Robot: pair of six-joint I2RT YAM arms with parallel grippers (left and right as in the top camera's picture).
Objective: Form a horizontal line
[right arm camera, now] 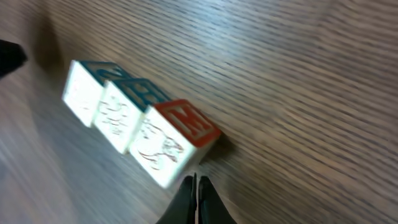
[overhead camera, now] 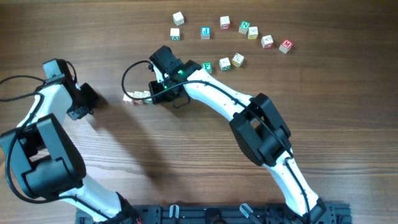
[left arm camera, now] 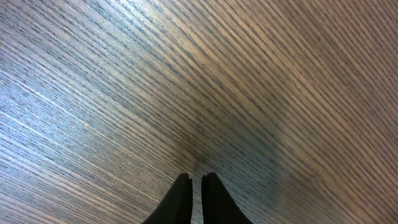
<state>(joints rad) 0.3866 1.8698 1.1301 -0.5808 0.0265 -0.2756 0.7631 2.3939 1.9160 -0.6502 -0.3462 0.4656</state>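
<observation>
Three pale letter cubes made up the horizontal line (right arm camera: 140, 127), set face to face on the wooden worktop (overhead camera: 186, 162). The right wrist view showed what the overhead view could not. Two cubes carried green upper faces and the end cube a red one, with faint line drawings on their near sides, though motion blur left the letters unreadable. In that view the right end effector (right arm camera: 196, 186) had its fingers pressed together and gripped nothing. Its tips lay just beside the corner of the red-topped cube; contact could not be judged.

The overhead view gave the wider layout. The line lay left of centre, running left to right, partly hidden at its right end by the right arm's wrist housing. Eleven loose cubes (overhead camera: 253, 32) lay scattered toward the far right, well apart from the line. Among them were a blue-lettered cube (overhead camera: 205, 32) and a short arc of three near the right arm's forearm.

The left end effector (left arm camera: 195, 183) rested well to the left of the line. Its own wrist view showed only bare wood grain and two dark fingertips (left arm camera: 180, 193), drawn together with a thin slit between them and holding nothing. No cube appeared in that view.
</observation>
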